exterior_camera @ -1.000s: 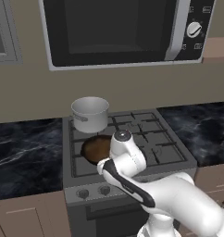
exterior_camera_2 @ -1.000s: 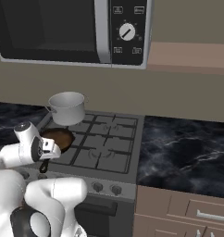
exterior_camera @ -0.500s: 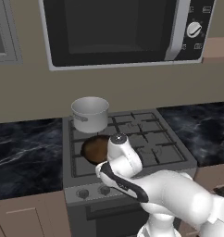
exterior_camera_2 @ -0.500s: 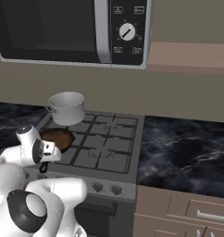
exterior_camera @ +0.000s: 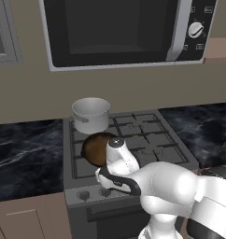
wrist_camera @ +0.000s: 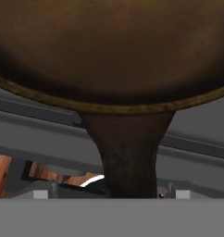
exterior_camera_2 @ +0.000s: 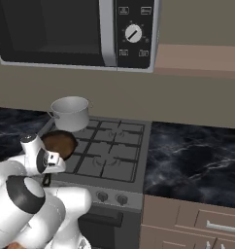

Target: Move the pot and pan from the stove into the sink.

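The dark brown pan [exterior_camera: 95, 148] [exterior_camera_2: 59, 144] rests on the front left burner of the stove [exterior_camera: 143, 140] [exterior_camera_2: 114, 151]. Its short handle [wrist_camera: 128, 152] points at the stove's front edge. My gripper [wrist_camera: 111, 193] is open, down at that handle, with one fingertip [wrist_camera: 40, 194] on each side and a gap to both. The pan's bowl [wrist_camera: 109, 51] looms just ahead of the hand. Behind the pan, the steel pot [exterior_camera: 90, 114] [exterior_camera_2: 70, 113] stands upright on the back left burner. The sink is out of view.
A microwave [exterior_camera: 119, 32] [exterior_camera_2: 66, 29] hangs low over the stove. Black marbled counter [exterior_camera: 26, 149] [exterior_camera_2: 192, 155] runs along both sides. Knobs [exterior_camera_2: 112, 197] line the stove front, and my own white arm [exterior_camera: 166, 191] crowds the space before it.
My hand has edged slightly left and down over the pan's handle. The pot has not moved, but the pan has tilted, its far side up.
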